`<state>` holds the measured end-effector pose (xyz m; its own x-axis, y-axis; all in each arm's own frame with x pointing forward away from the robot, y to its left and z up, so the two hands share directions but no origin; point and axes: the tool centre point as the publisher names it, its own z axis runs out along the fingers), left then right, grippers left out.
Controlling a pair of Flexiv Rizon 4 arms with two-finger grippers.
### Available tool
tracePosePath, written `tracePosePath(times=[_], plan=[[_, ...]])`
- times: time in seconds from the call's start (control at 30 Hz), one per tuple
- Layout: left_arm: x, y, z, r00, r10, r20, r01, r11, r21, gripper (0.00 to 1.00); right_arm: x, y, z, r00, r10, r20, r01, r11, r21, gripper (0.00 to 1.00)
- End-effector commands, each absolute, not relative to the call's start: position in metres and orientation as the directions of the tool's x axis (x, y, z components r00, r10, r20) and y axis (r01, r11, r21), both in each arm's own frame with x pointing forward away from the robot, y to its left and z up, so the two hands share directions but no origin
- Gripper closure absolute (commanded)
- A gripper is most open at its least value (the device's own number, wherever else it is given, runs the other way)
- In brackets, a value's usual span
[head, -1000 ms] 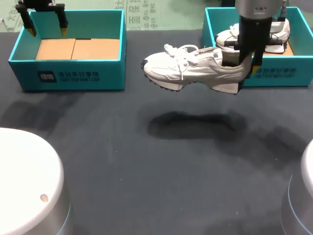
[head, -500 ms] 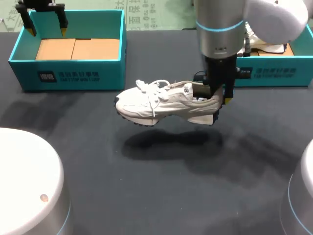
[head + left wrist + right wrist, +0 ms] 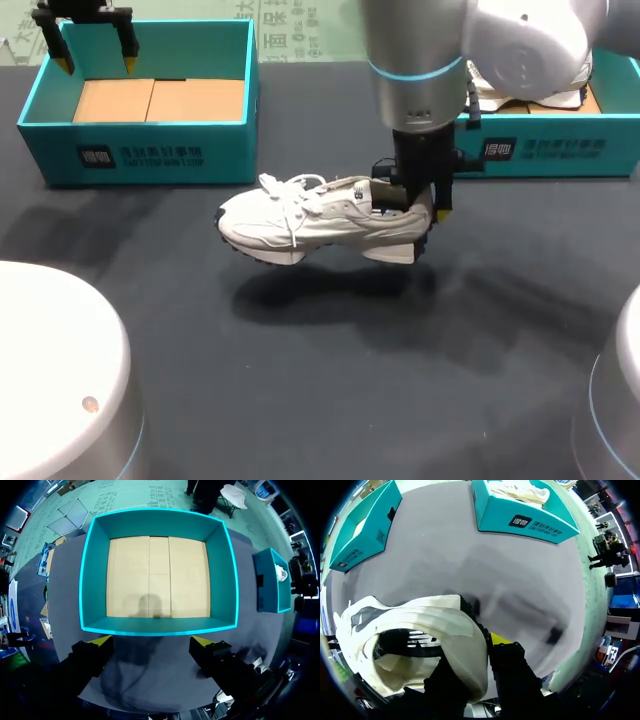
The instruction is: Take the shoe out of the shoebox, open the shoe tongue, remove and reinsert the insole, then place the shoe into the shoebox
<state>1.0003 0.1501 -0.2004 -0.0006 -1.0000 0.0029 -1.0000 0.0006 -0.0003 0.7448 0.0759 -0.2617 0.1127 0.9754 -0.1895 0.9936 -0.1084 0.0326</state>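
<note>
A white sneaker (image 3: 310, 220) hangs just above the dark table, toe to the left. My right gripper (image 3: 420, 205) is shut on its heel wall. In the right wrist view one finger is inside the sneaker (image 3: 420, 630) and the yellow-tipped one is outside the heel, so the right gripper (image 3: 475, 655) pinches the wall. My left gripper (image 3: 92, 60) hovers open high up by the front rim of the left teal shoebox (image 3: 140, 155). In the left wrist view the left gripper (image 3: 152, 641) holds nothing, and the box (image 3: 157, 627) ahead shows a bare cardboard floor.
A second teal shoebox (image 3: 560, 150) stands at the back right with another white shoe (image 3: 530, 85) in it; the same right box (image 3: 520, 515) shows ahead of the right gripper. The sneaker's shadow falls on the dark mat below it.
My right arm has carried the sneaker from in front of the right box leftward and down toward the table's middle. The left arm has stayed put.
</note>
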Motion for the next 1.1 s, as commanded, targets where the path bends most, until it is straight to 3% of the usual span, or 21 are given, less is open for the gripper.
tracePosePath(times=[0.03,0.43,1.1], plan=[[1.000,0.150,-0.200,0.000,-1.000,0.002,-1.000,0.000,0.000,0.00,0.731,0.091,-0.285,0.105,0.971,-0.213,0.994,-0.094,0.062,1.00],[1.000,0.150,-0.200,0.000,-1.000,0.002,-1.000,0.000,0.000,0.00,0.716,0.097,-0.323,0.176,0.952,-0.251,0.983,-0.156,0.098,1.00],[1.000,0.150,-0.200,0.000,-1.000,0.002,-1.000,0.000,0.000,0.00,0.720,0.084,-0.366,0.200,0.944,-0.263,0.980,-0.192,0.056,1.00]])
